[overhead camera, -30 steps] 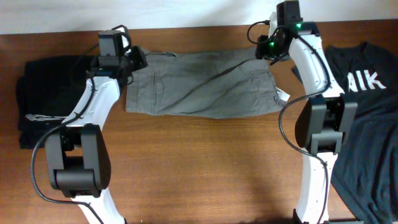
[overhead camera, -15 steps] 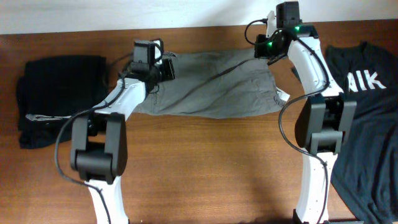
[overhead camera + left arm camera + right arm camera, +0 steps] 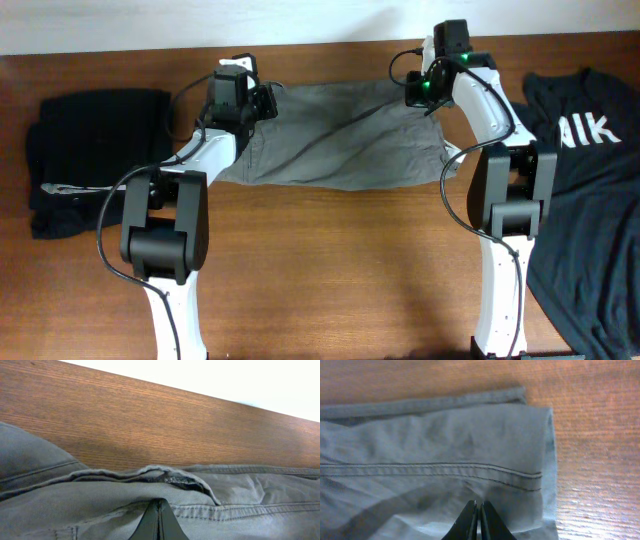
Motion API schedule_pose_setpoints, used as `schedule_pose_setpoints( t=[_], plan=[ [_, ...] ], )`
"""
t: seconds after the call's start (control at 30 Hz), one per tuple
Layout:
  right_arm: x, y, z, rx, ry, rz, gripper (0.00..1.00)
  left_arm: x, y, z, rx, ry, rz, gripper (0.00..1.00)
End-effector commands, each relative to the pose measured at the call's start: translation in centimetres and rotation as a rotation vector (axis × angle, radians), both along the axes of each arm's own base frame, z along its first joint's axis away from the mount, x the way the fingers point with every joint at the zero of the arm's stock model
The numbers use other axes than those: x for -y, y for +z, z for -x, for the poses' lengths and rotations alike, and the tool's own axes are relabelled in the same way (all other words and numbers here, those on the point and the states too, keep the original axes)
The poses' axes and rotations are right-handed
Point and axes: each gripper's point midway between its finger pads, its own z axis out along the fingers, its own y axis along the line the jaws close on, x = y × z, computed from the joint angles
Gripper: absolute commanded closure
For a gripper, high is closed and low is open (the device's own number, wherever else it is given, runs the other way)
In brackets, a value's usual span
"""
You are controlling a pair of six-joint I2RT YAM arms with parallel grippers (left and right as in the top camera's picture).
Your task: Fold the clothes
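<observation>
The grey-khaki shorts (image 3: 340,140) lie spread across the back of the wooden table (image 3: 330,270), with creases running across them. My left gripper (image 3: 268,102) is at their upper left corner. In the left wrist view its fingers (image 3: 160,505) are shut, with the cloth (image 3: 250,505) bunched at the tips beside a stitched hem. My right gripper (image 3: 418,92) is at the upper right corner. In the right wrist view it (image 3: 478,504) is nearly shut over the cloth (image 3: 445,445) just below a double seam. A small white label (image 3: 453,152) sticks out at the shorts' right edge.
A folded black garment (image 3: 95,160) lies at the left end of the table. A dark T-shirt with white letters (image 3: 590,180) covers the right end. The table's back edge meets a white wall (image 3: 300,20) just behind the shorts.
My left gripper has moved right over the shorts, which have stayed in place. My right gripper has shifted slightly left and come down towards the cloth.
</observation>
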Motion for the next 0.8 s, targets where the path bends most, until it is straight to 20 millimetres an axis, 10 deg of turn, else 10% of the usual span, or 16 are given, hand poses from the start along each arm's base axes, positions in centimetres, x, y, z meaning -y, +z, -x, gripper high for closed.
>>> schedule_pose_setpoints(
  t=[0.0, 0.3, 0.6, 0.77],
  plan=[
    [0.3, -3.1, 1.0, -0.063, 0.005, 0.045, 0.89, -0.4, -2.0, -0.2, -0.023, 0.007, -0.025, 0.99],
    [0.4, -4.5, 2.0, -0.106, 0.006, 0.045, 0.83, -2.2, -4.2, -0.9, -0.021, 0.065, -0.058, 0.99],
    [0.1, 5.0, 0.6, 0.006, 0.009, 0.030, 0.74, -1.3, 8.5, -2.8, 0.184, 0.014, -0.033, 1.00],
    [-2.0, 11.0, 4.5, -0.072, 0.065, -0.094, 0.77, -1.0, 13.0, -0.4, 0.143, 0.003, -0.038, 1.00]
  ],
)
